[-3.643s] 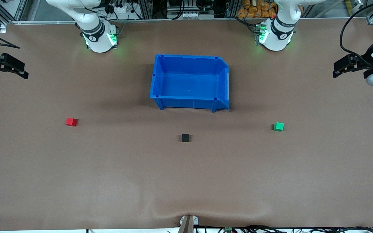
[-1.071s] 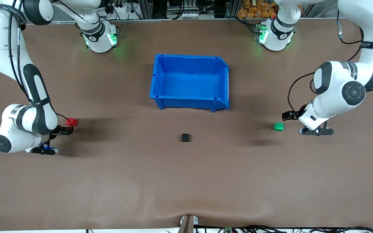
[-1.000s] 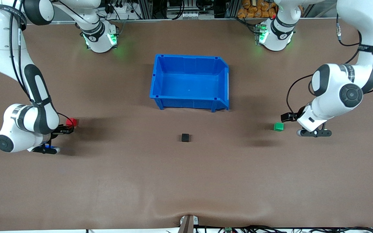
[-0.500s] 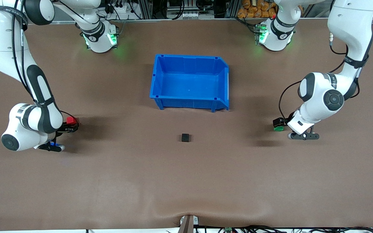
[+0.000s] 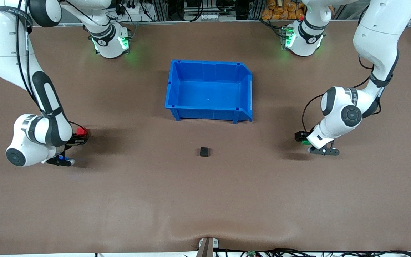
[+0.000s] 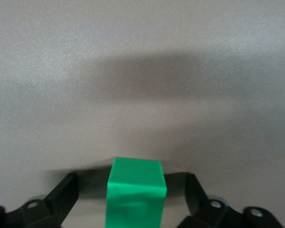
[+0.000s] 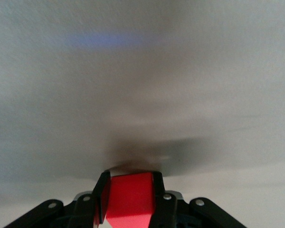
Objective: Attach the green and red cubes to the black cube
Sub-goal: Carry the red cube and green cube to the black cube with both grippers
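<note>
Brown matting covers the table point(image 5: 205, 200), and a blue bin point(image 5: 209, 64) stands at its middle. Nearer the front camera than the bin, the black cube point(image 5: 204, 152) lies untouched, apparently as the joining point. Toward the right arm's end from that cube, the red cube point(image 7: 131, 199) is clamped between the fingers of the right gripper point(image 7: 130, 194), with the wrist bent low over the table. Toward the left arm's end, the green cube point(image 6: 135, 192) sits between the spread fingers of the left gripper point(image 6: 133, 199); no grip is yet made. Both forearms are angled toward the black cube.
</note>
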`<state>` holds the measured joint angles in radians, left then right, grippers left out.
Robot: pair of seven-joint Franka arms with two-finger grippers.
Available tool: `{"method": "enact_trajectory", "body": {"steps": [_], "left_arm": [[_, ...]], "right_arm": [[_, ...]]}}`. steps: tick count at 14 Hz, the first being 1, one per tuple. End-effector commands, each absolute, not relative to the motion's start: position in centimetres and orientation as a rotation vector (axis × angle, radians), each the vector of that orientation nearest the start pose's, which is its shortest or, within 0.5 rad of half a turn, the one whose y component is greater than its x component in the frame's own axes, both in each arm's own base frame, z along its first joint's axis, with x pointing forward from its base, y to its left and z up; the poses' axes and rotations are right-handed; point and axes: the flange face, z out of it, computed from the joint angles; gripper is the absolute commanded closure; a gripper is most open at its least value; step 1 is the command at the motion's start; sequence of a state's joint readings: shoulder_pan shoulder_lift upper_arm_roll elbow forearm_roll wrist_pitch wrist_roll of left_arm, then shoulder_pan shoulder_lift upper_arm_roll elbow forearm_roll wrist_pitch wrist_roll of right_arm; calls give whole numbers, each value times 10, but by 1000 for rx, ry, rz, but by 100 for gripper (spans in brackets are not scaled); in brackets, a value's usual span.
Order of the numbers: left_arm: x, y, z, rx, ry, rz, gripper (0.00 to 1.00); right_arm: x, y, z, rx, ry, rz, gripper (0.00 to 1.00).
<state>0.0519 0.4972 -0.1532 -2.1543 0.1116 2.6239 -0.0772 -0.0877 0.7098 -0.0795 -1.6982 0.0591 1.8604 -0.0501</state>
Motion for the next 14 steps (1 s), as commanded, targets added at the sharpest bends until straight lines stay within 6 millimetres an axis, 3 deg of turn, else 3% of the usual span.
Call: {"method": "enact_trajectory", "body": {"steps": [1, 3, 5, 7, 11, 14], "left_arm": [[563, -65, 168, -3145, 142, 5, 100], [568, -68, 172, -3148, 68, -14, 100], [579, -70, 185, -3151, -6, -59, 100], [595, -82, 206, -3150, -87, -95, 100], [629, -118, 255, -3127, -407, -100, 100], [624, -169, 263, -3073, -781, -109, 100]], "right_arm": [[600, -97, 160, -2954, 262, 820, 100], [616, -94, 181, -2956, 438, 785, 100], [633, -72, 204, -2855, 762, 801, 100], [649, -27, 224, -2682, 1071, 815, 100], [670, 92, 234, -2265, 1574, 800, 100], [678, 161, 224, -2095, 1737, 694, 100]]}}
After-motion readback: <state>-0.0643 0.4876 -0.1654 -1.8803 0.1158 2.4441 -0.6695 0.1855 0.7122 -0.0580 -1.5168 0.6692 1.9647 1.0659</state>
